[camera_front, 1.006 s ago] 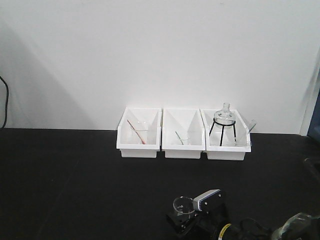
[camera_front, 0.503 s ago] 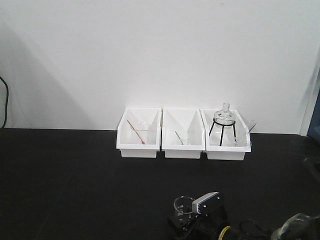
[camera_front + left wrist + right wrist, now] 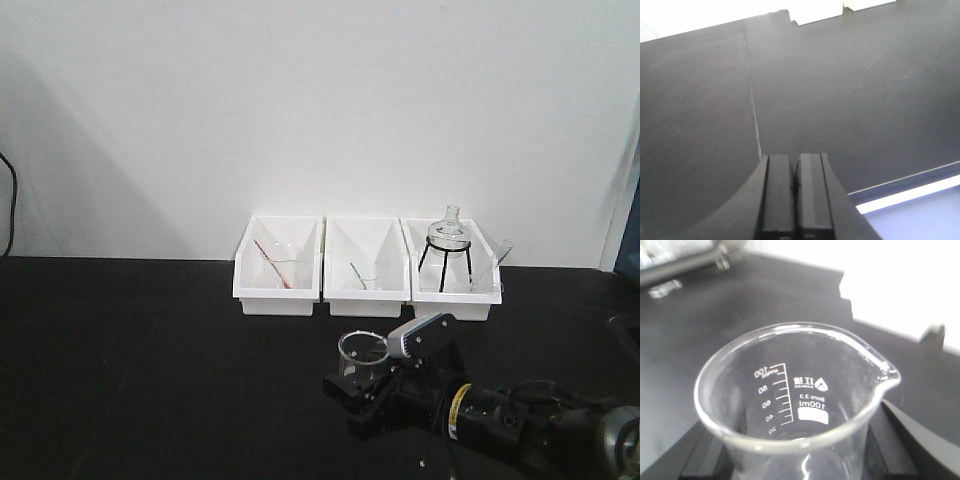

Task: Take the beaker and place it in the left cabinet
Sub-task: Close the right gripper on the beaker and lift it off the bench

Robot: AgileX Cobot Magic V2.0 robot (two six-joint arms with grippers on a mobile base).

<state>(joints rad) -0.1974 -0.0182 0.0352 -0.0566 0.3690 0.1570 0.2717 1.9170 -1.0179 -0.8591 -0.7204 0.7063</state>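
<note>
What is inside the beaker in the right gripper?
Nothing visible: the beaker looks empty, only its white graduation marks and 100ml label showing through the glass. Its base, down in the right gripper, is cut off by the wrist view's edge, so the very bottom is unseen.

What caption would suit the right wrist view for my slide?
Close view of the right pincer gripping an empty 100 ml glass beaker over the black tabletop.

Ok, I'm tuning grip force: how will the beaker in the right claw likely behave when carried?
The beaker looks like thin clear glass, so probably rigid but breakable under a hard squeeze. It appears empty, so likely light. Its smooth wall could slip in the right claw if tilted.
</note>
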